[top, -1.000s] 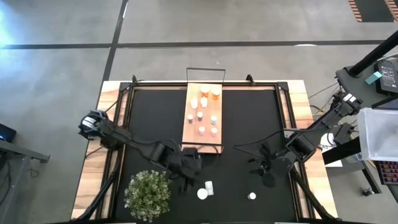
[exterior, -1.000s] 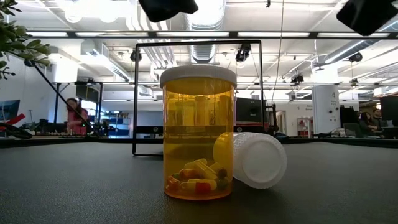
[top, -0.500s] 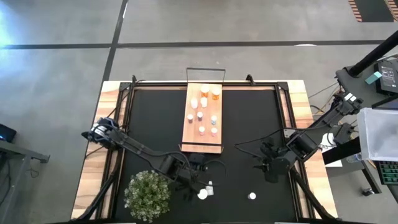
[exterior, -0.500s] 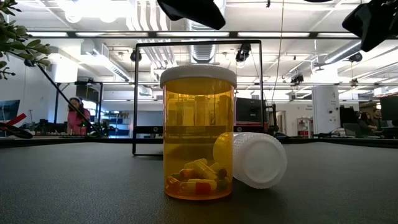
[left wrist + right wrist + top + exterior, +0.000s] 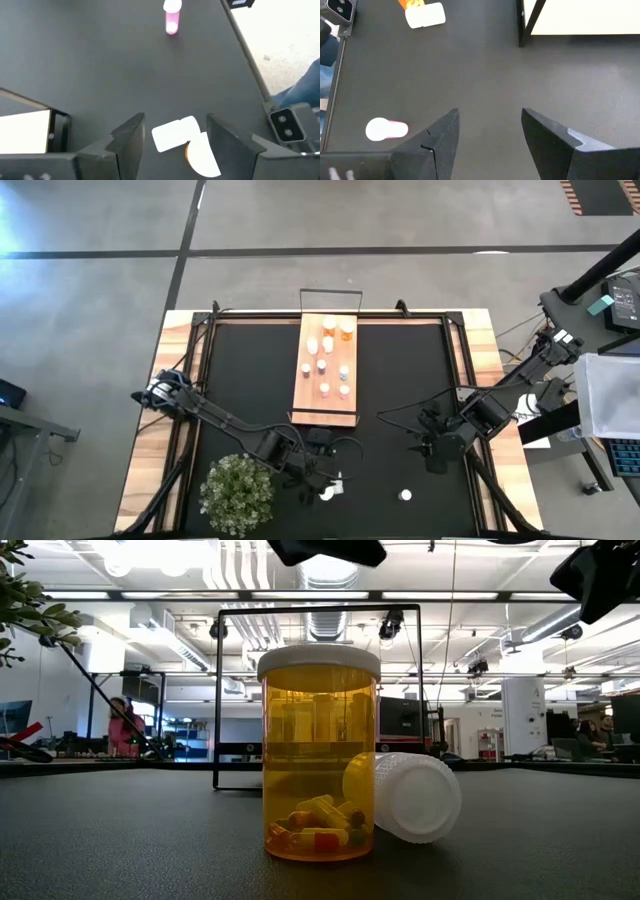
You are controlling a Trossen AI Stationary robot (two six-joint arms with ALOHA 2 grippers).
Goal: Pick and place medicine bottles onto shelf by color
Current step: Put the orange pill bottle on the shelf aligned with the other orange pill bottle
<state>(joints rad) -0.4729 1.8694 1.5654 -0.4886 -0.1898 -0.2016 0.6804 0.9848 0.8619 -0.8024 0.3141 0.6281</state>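
The light-wood shelf (image 5: 325, 370) stands on the black mat's far middle and carries several small medicine bottles. Near the front edge an orange, white-capped bottle (image 5: 320, 755) stands upright, and a white bottle (image 5: 405, 795) lies on its side against it. My left gripper (image 5: 175, 122) hovers open above these two, its fingers on either side of the white bottle (image 5: 172, 134) and touching nothing. A pink bottle (image 5: 404, 495) stands alone farther right. My right gripper (image 5: 490, 114) hangs open above the mat, with the pink bottle (image 5: 386, 129) below and beside it.
A potted plant (image 5: 238, 490) stands at the near left, close to my left arm. The shelf's black end frame (image 5: 315, 690) rises behind the two bottles. Bare mat (image 5: 400, 380) lies right of the shelf. People show in the room beyond the table.
My left gripper has moved toward the table's near edge and a little right and down, coming over the orange and white bottles, and has rolled somewhat. My right gripper has tipped a little. No bottle has moved.
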